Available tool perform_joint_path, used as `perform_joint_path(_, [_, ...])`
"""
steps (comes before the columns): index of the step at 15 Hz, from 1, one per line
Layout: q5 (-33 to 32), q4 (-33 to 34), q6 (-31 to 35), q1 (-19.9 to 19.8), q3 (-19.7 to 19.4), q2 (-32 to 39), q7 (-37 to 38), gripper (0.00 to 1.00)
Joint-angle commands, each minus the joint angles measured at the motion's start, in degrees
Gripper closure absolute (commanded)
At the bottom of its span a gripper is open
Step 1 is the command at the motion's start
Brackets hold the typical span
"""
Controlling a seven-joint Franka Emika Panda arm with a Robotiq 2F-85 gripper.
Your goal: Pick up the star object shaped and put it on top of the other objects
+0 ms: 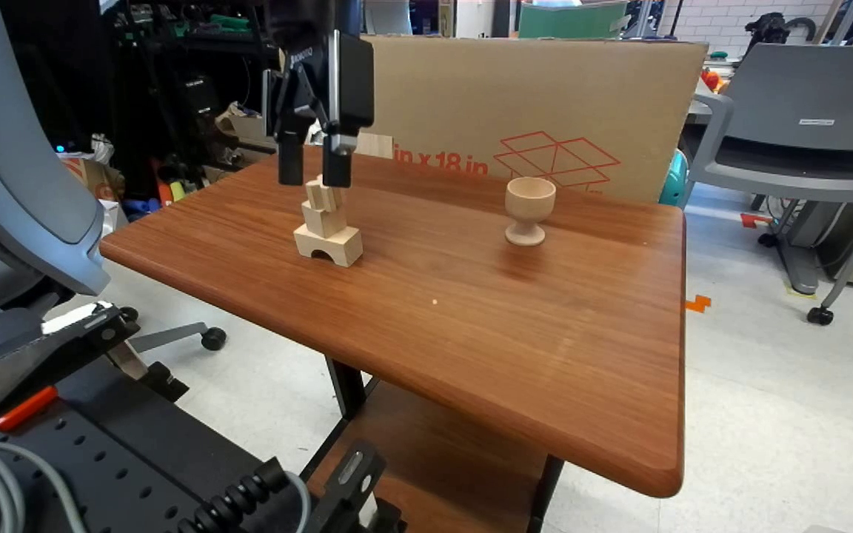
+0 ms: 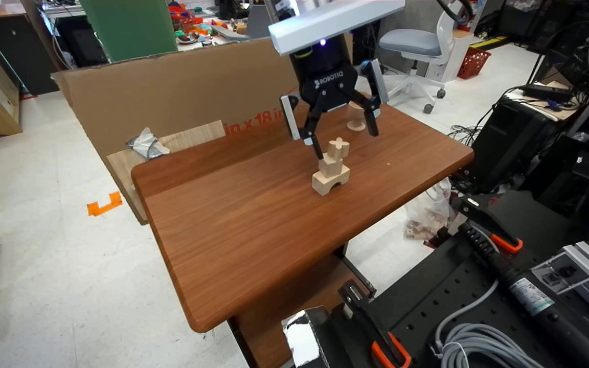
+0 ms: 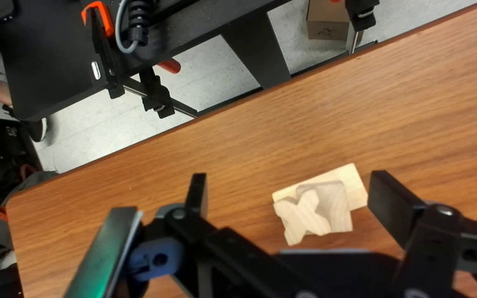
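Observation:
The pale wooden star object (image 1: pixel 325 195) sits on top of the small pale cube (image 1: pixel 323 220), which rests on the pale arch block (image 1: pixel 345 248) on the table. The stack also shows in an exterior view, with the star (image 2: pixel 338 148), the cube (image 2: pixel 330 167) and the arch (image 2: pixel 322 184). In the wrist view the star (image 3: pixel 304 217) lies off-centre on the cube (image 3: pixel 338 205), overhanging one side, with the arch (image 3: pixel 355 182) underneath. My gripper (image 1: pixel 314 178) is open and empty just above the stack. Its fingers (image 3: pixel 290 176) stand apart on either side of the star.
A wooden goblet (image 1: pixel 530 200) stands on the brown table (image 1: pixel 486 333), away from the stack; in an exterior view it is partly behind the gripper. A large cardboard sheet (image 1: pixel 545 96) rises along the table's far edge. A grey chair (image 1: pixel 19 148) stands beside the table.

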Motion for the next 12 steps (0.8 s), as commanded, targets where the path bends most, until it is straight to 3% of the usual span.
perform_joint_path(1, [1.7, -4.3, -0.9, -0.2, 0.2, -8.2, -2.4, 0.00])
perform_joint_path(5, [5.1, -6.1, 0.7, -2.2, 0.7, -14.9, -8.1, 0.00])
perform_joint_path(7, [7.5, -4.8, -2.7, -3.5, 0.8, -16.2, -13.2, 0.00])
perform_joint_path(9, [5.3, -3.7, -2.0, -2.6, 0.5, -14.7, -10.4, 0.00])
perform_joint_path(12, [5.6, -3.8, -2.7, -3.8, 0.4, -15.6, -12.6, 0.00])
